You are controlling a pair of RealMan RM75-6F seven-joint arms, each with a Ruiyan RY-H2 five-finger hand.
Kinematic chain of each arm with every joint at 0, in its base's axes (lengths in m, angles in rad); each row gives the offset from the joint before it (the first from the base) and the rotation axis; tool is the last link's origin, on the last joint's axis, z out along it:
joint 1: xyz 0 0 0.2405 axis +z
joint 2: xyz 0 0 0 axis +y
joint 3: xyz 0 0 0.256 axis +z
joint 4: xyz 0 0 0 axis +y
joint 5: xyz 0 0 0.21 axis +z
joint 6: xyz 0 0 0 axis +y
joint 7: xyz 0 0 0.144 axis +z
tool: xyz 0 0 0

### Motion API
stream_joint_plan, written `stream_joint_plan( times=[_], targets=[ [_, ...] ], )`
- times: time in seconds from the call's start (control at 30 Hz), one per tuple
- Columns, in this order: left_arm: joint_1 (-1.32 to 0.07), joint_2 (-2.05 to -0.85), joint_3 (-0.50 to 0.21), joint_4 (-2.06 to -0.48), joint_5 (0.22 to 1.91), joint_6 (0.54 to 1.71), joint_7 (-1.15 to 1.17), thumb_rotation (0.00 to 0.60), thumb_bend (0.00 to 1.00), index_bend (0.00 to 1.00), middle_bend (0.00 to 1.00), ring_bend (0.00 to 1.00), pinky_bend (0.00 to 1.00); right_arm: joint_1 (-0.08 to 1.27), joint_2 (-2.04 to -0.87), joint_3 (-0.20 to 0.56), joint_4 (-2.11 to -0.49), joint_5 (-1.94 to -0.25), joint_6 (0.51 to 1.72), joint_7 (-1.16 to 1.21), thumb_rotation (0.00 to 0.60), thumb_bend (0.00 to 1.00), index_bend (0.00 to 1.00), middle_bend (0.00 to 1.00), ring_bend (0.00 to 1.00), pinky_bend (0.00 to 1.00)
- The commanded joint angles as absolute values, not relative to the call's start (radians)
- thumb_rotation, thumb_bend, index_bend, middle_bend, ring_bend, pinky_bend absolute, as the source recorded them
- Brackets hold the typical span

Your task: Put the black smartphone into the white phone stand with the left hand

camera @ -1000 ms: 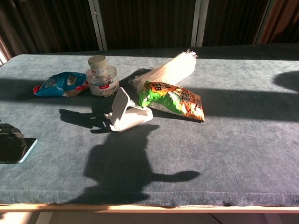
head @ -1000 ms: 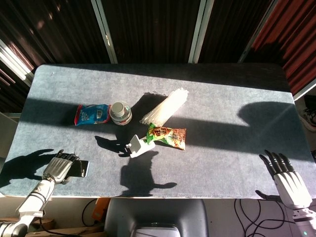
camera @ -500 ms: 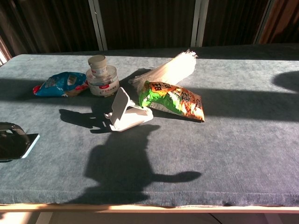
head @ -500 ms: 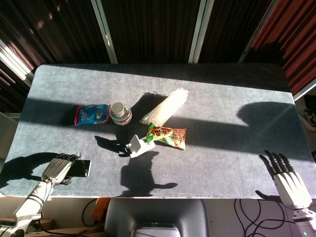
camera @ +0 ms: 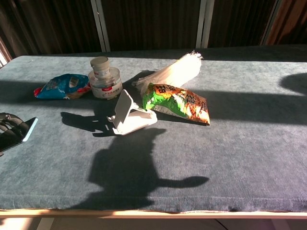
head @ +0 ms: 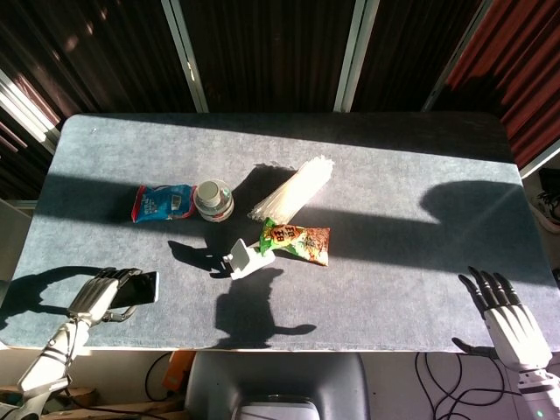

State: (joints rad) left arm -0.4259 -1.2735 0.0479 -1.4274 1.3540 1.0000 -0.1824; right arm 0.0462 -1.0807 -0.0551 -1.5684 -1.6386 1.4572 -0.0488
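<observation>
While I run across the table from my left to my right, these are my notes.

Left hand: at about 8 o'clock on the table, near the front edge; my fingers are wrapped round the black smartphone, which pokes out toward the middle. In the chest view only the phone's tilted end and a bit of the hand show at the frame's left edge.

Smartphone handling: I judge it stiff, flat and fairly light, with a glossy face that could slide in a loose grip. I'd hold it by the long edges at one end, so the other end is free to enter the stand.

Blue snack bag: at roughly 10 o'clock from table centre, just beside the white jar.

White phone stand: near centre, back plate tilted up, well apart from the phone, toward 2 o'clock from my left hand. It looks light, so I'd expect it to skid if the phone pushes in hard.

Green snack bag: just right of the stand, against a clear packet of straws.

Right hand: at 4 o'clock by the table's corner, fingers spread, holding nothing.
</observation>
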Motion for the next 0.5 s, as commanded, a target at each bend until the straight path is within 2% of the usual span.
stream_joint_plan(
  times=[0.03,0.27,0.4,0.5],
  targets=[
    [-0.406,-1.272,0.025,-1.44,1.351,1.017,-0.267,0.6,0.43,0.92,1.0,0.71,0.14,0.047,-1.081,-0.055,-1.568,-1.639,1.456,-0.049,0.6,0.11,0.0,0.0,0.0,0.0],
    [-0.393,-1.22,-0.021,-1.534,1.323,0.986,-0.513,0.6,0.44,0.92,1.0,0.71,0.15,0.047,-1.082,-0.055,-1.569,-1.638,1.456,-0.05,0.6,0.11,0.0,0.0,0.0,0.0],
    [-0.376,-1.211,-0.048,-1.581,1.318,1.014,-0.598,0.6,0.45,0.92,1.0,0.71,0.17,0.048,-1.083,-0.055,-1.569,-1.637,1.453,-0.054,0.6,0.11,0.0,0.0,0.0,0.0],
    [-0.359,-1.23,-0.083,-1.626,1.276,1.062,-0.58,0.6,0.45,0.92,1.0,0.72,0.21,0.049,-1.084,-0.055,-1.57,-1.636,1.448,-0.057,0.6,0.11,0.0,0.0,0.0,0.0]
  ],
)
